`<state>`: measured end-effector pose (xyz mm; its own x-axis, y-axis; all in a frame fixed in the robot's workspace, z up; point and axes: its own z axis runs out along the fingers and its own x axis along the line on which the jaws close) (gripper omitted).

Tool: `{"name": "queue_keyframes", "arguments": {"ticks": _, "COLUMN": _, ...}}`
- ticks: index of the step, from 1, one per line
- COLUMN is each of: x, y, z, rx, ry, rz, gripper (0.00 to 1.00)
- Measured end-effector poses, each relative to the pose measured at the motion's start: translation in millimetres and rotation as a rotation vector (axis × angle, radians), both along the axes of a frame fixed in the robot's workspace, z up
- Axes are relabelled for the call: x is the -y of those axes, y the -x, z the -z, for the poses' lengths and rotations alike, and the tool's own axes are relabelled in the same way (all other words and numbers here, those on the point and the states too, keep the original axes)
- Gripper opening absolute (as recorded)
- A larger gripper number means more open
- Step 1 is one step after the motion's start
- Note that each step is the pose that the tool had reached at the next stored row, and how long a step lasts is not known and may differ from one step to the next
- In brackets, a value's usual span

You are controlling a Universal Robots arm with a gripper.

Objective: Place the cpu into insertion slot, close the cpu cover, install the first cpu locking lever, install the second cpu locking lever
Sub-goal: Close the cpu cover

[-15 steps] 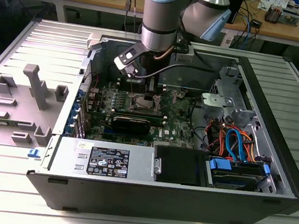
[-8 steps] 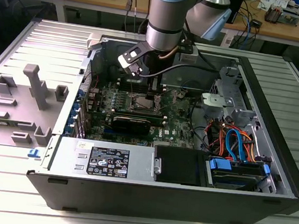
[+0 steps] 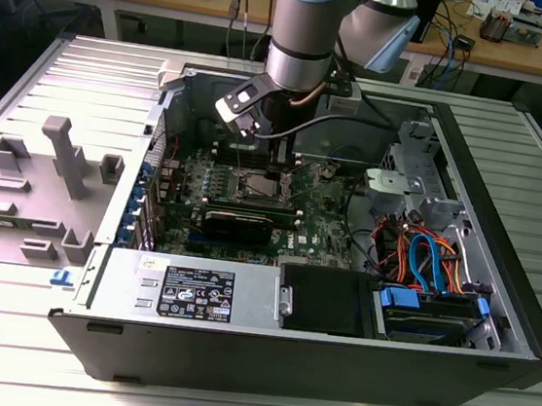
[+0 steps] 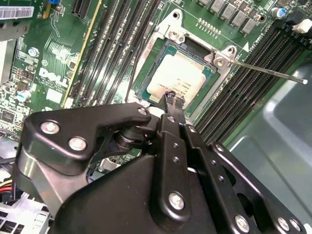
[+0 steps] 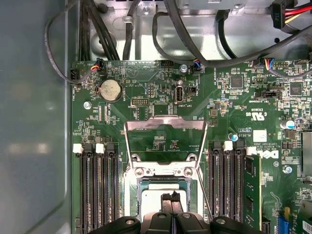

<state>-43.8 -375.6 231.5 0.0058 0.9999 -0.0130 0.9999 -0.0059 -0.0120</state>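
I see the cpu (image 4: 178, 78) lying flat inside the slot (image 4: 146, 73), its dull silver-grey top facing up with faint print on it, square and pale against the slot's dark rim. In the first wrist view the cpu (image 5: 153, 190) shows as a pale patch within the slot (image 5: 139, 195), partly hidden by the gripper (image 5: 170, 199). The gripper (image 4: 173, 100) hangs right over the cpu's near edge. Its two narrow black fingers (image 4: 168, 97) are pressed together with nothing between them, though I cannot tell if the tips touch the chip. The cover (image 5: 165, 123) is swung open off the slot, hinged at the slot's far edge, and green board (image 5: 229, 97) shows through its square window. A thin lever (image 4: 263, 68) sticks out sideways from a bracket at the slot's corner, unlatched. In the exterior view the arm reaches down into the open case (image 3: 234, 356), straight above the slot (image 3: 256, 187).
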Motion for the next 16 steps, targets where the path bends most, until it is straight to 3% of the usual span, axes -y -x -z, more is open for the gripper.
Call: {"name": "queue_keyframes", "arguments": {"ticks": 16, "x": 0.0, "y": -0.4, "z": -13.5, "rx": -0.0004, "ry": 0.0017, "rz": 0.0, "gripper": 0.11}}
